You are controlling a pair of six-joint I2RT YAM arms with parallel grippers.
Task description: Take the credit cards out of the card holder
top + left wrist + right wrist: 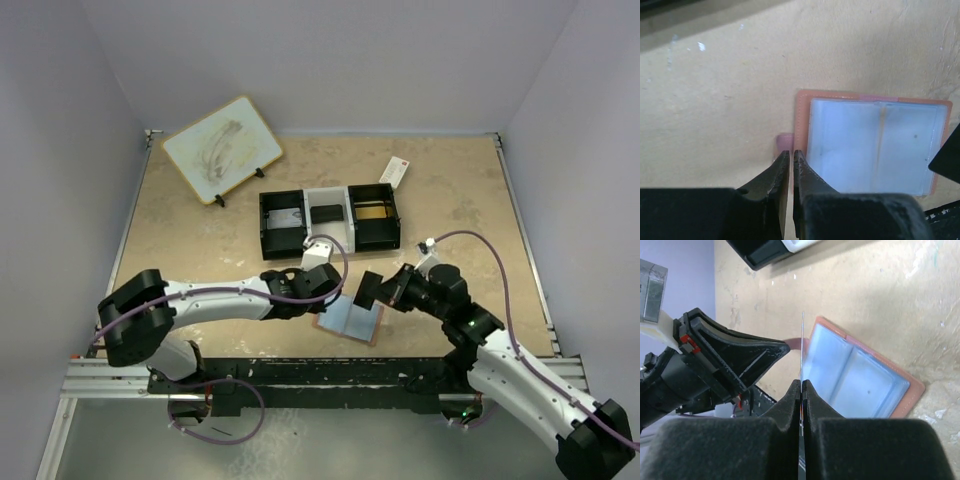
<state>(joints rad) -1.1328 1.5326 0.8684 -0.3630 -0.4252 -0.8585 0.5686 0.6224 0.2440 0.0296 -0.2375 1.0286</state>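
Near the front edge of the beige mottled table [200, 230], the left arm stretches low to the right. The left gripper [791, 159] has its fingers pressed nearly together at the left rim of the salmon-tan leather card holder [875, 145]. The holder lies open and flat, bluish clear pockets up. The right gripper [802, 389] pinches a thin dark plastic credit card [370, 288].

Left jaws pinched shut, right jaws clamped

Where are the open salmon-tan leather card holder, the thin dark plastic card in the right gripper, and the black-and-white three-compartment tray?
Salmon-tan card holder [800, 135]: left wrist view, its left leather border.
Dark plastic card [369, 289]: top external view, its dark face.
Three-compartment tray [281, 247]: top external view, near wall of left compartment.
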